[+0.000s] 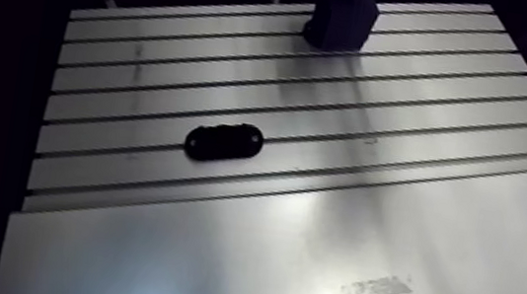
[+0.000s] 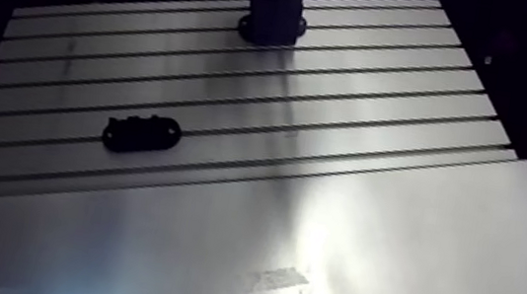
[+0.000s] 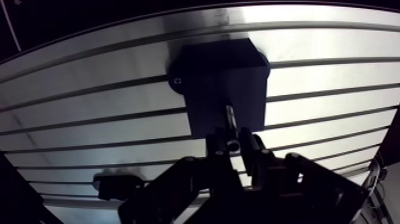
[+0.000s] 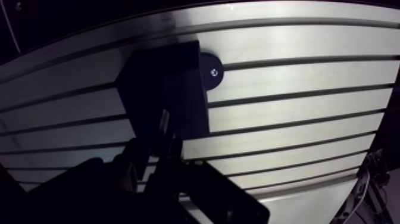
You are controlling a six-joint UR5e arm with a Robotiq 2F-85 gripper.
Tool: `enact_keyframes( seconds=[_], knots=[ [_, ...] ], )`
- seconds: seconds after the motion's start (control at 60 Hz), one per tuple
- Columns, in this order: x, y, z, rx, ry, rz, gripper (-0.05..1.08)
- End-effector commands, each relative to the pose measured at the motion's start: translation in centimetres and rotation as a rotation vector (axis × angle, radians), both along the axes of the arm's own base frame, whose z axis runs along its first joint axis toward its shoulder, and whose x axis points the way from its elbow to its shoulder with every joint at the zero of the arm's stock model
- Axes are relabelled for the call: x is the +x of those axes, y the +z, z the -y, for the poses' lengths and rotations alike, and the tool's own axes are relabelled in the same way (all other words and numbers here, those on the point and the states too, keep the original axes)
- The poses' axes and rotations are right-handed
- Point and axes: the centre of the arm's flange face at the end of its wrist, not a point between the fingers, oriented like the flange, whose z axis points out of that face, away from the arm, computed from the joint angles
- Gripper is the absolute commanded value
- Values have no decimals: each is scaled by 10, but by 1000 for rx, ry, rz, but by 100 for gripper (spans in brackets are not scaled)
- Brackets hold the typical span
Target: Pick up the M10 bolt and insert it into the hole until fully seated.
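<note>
Wrist view: gripper (image 3: 233, 144) low over the slotted aluminium table (image 1: 139, 71), fingers (image 3: 215, 146) drawn in close and pinching the M10 bolt (image 3: 230, 119). Only a narrow gap shows between the fingers, and the bolt fills it. The bolt is a thin shiny shank that sticks out ahead of the fingertips, roughly in line with the gripper. The dark lump right at the fingertips looks like its head end.

Black block (image 3: 220, 83) sits directly ahead of the fingers on the table. The far end of the shank lies over the block's near part. Cannot tell if the tip touches the block or has gone into it; too dark to make out a hole. Block has a round black foot (image 4: 211, 72) at its base with a small screw in it, flat on the table, ahead of the fingers and off to one side.

Black oval plate (image 1: 224, 141) lies flat across the slots, well apart from the block. In the wrist view it is beside the gripper, back behind the fingertips, off to one side. Nothing lies between it and the block.

Arm view: block at the table's far edge, oval plate mid-table on the slotted part. A smooth metal sheet (image 1: 433, 244) covers the near part of the table
</note>
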Motion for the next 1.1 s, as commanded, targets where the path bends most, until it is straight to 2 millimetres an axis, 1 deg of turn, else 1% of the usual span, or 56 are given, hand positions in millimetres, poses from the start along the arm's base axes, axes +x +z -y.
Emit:
enact_keyframes(
  seconds=[0.017,1.1],
  knots=[
    [0,0,0,0,0,0,107],
    [1,-3,-2,1,-7,-5,107]
  ],
)
